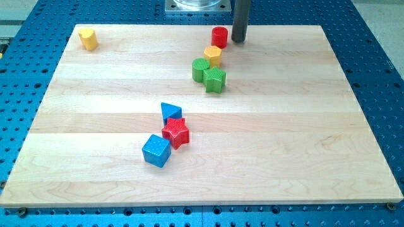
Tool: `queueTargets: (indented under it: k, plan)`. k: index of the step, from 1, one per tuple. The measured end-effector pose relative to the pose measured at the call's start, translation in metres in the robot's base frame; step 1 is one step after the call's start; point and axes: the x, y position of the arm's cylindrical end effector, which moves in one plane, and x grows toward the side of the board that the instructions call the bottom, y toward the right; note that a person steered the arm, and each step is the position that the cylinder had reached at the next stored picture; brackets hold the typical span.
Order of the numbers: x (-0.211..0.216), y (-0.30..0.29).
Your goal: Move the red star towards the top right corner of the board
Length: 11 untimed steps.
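Observation:
The red star (176, 132) lies on the wooden board (284, 126) a little left of and below its middle. It touches a blue triangle (170, 111) above it and sits close to a blue cube (156, 151) at its lower left. My tip (238, 40) rests near the board's top edge, right of centre, just to the right of a red cylinder (219, 36). The tip is far from the red star, up and to the right of it.
Below the red cylinder sits a tight cluster: a yellow hexagonal block (213, 56), a green cylinder (201, 69) and a green star (215, 80). A yellow block (88, 39) sits near the top left corner. A blue perforated table surrounds the board.

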Motion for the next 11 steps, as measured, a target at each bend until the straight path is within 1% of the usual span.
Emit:
queueTargets:
  k: [1,2,3,4,5,6,7,8,9,10,11]
  plan:
    - [0.0,-0.05]
    - [0.023,-0.056]
    - [0.068,-0.026]
    - [0.123,-0.045]
    - [0.104,-0.039]
    - [0.156,-0.015]
    - [0.278,-0.01]
    - [0.318,-0.114]
    - [0.336,-0.201]
    - [0.305,-0.18]
    - [0.285,-0.13]
